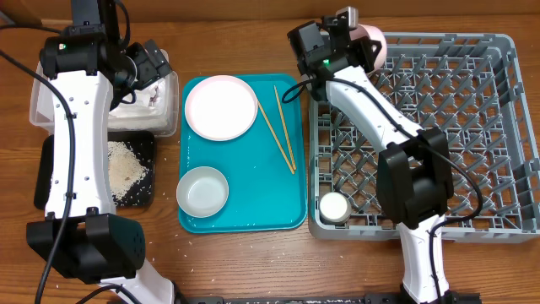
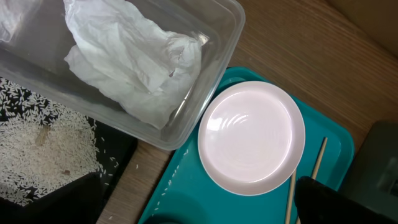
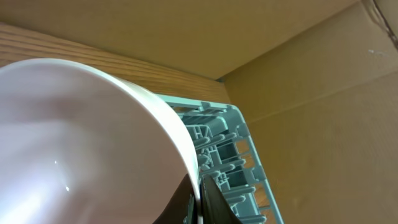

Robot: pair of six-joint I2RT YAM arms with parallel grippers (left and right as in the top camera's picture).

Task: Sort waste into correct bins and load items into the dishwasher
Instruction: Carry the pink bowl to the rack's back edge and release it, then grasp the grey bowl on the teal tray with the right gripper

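Jaws of the right gripper [image 3: 200, 208] are clamped on the rim of the pale pink bowl [image 1: 374, 42], over the grey dish rack's [image 1: 472, 101] far corner; those of the left gripper [image 1: 145, 69] are spread. Released here, the bowl could be tipped outside onto the worktop [image 1: 253, 262].

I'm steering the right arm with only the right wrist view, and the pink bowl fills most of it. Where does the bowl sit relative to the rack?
Observer: The pink bowl is held tilted at the far left corner of the grey rack.
Operator: Is anything in the rack already?
Observer: A small white cup stands at the near left corner.
Operator: What is left to load?
Observer: The pink plate, a greyish-white bowl and two chopsticks lie on the teal tray.
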